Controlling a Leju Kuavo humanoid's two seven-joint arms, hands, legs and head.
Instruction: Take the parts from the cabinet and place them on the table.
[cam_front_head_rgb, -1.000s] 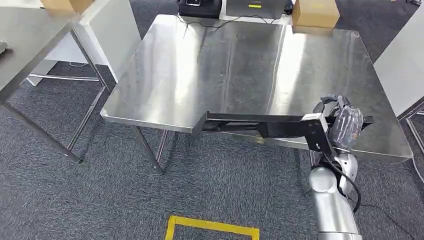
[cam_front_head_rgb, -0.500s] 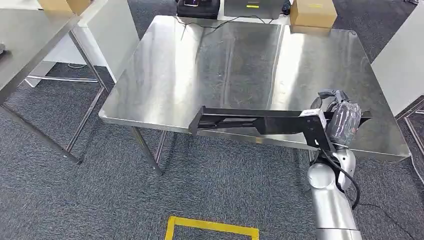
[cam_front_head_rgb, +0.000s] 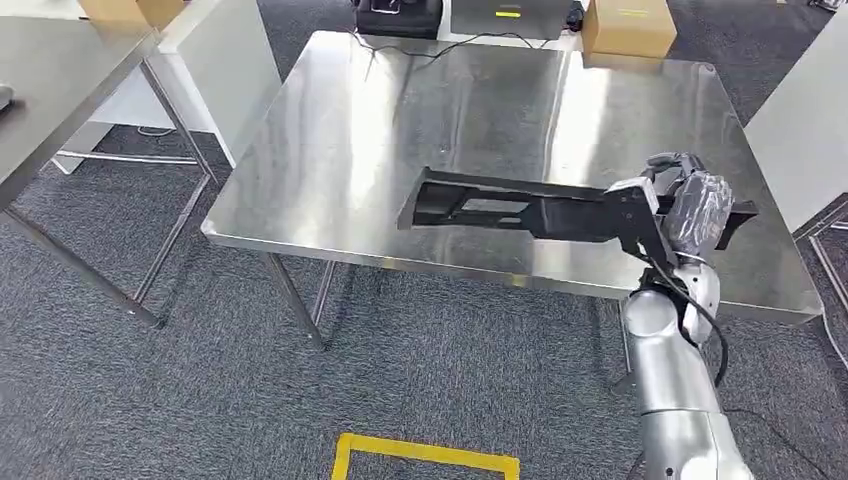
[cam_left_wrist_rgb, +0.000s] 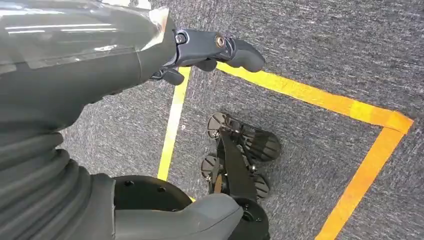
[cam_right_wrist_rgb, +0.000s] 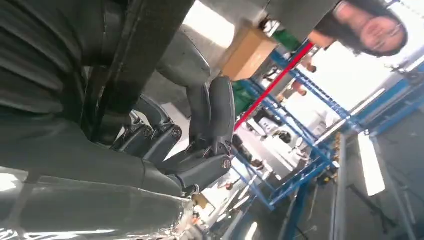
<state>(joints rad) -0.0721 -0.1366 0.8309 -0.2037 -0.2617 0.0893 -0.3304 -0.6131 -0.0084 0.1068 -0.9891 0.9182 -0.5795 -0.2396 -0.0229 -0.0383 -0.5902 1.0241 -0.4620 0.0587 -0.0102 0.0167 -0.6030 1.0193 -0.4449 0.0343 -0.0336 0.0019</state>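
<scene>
The right hand (cam_front_head_rgb: 690, 215) is gripping the long black part (cam_front_head_rgb: 520, 208) over the table (cam_front_head_rgb: 400, 120); lowering comes next. The left hand (cam_left_wrist_rgb: 210, 50) is hanging, holding nothing.

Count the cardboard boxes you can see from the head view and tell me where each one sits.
2. One cardboard box sits at the far right edge of the steel table; another cardboard box, cut off by the frame, is at the far left. Others may lie outside the picture.

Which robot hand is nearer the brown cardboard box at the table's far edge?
Right. The right robot hand holds the long black part above the table; the left robot hand hangs over carpet. Brown cardboard box.
</scene>
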